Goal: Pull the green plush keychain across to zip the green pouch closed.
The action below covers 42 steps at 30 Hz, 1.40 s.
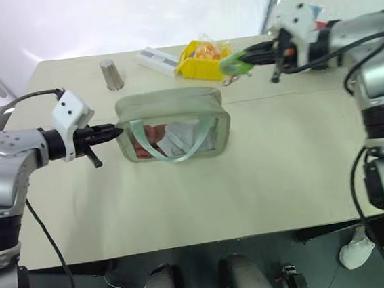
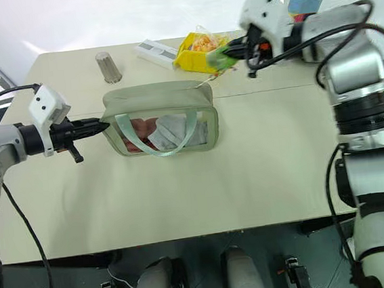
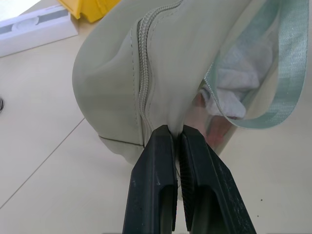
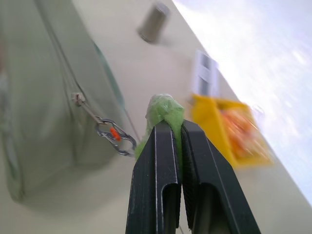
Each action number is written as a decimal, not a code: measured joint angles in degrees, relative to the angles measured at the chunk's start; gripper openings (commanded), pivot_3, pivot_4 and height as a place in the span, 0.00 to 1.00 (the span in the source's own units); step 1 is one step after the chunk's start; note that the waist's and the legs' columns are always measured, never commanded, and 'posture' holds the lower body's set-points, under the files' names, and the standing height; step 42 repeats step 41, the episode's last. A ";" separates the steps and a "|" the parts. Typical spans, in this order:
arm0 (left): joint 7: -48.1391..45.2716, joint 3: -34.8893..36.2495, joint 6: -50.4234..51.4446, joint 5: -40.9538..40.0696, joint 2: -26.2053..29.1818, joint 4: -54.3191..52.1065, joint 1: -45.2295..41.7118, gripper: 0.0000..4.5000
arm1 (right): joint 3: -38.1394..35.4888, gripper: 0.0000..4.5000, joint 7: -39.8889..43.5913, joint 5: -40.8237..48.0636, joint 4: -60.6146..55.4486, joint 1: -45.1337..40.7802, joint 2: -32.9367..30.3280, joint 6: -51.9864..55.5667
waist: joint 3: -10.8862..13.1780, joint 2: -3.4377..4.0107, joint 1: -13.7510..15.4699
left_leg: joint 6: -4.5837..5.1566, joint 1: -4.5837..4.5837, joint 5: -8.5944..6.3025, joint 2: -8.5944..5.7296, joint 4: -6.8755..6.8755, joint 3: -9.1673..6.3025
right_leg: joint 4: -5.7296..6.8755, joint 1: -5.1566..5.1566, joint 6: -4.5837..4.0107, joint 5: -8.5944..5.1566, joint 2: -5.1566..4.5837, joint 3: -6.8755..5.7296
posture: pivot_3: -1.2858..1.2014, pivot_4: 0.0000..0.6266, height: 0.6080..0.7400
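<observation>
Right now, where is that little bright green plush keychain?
The green plush keychain is pinched in the right gripper, lifted beside the yellow bin, just past the green pouch's right end.

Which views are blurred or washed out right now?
Right wrist view: pouch, yellow bin and metal cup are smeared, while the right claw on the keychain is crisp. Left wrist view: sharp. Eye views: bright glare above the table.

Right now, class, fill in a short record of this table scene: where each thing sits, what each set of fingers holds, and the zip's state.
pouch: green pouch lies mid-table, clear panel facing the robot
left fingers: left gripper shut on the pouch's end
right fingers: right gripper shut on the green plush keychain, pulled past the pouch's far end
link: metal clip joins keychain to zip pull
zip: looks closed along the top
behind: yellow bin, metal cup, white box
</observation>
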 measured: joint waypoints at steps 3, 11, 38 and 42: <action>0.12 -0.81 -0.42 -0.26 -1.07 -0.76 -0.16 0.00 | 1.16 0.01 -1.25 -3.53 0.99 4.11 -2.82 -5.36 | 0.00 0.00 0.00 | 0.00 0.01 0.00 0.00 0.00 0.03 | 0.00 0.00 0.00 0.00 0.01 0.02 | 0.52 0.24 1.00; -0.12 -1.93 -1.43 0.05 -1.37 0.42 -1.09 0.00 | 2.35 0.01 -8.56 -7.11 1.61 18.99 3.72 -9.51 | -0.01 0.00 -0.01 | -0.05 0.10 0.03 0.02 0.02 0.05 | 0.03 0.08 0.01 0.00 0.04 0.04 | 0.52 0.24 1.00; -3.94 5.35 2.33 -4.01 7.12 5.82 -3.56 0.99 | -2.22 1.00 14.41 6.55 -0.54 6.13 -4.92 8.30 | 0.04 0.04 0.01 | -0.04 0.15 0.02 0.04 -0.04 0.05 | -0.01 0.11 0.01 0.00 0.04 0.06 | 0.52 0.24 1.00; -5.76 5.39 2.24 -4.08 8.11 6.81 -3.70 0.99 | -3.14 1.00 15.78 10.36 -7.15 6.75 -5.53 15.30 | 0.03 0.05 0.06 | -0.04 0.15 0.02 0.05 -0.05 0.06 | 0.00 0.10 0.01 0.00 0.03 0.05 | 0.52 0.24 1.00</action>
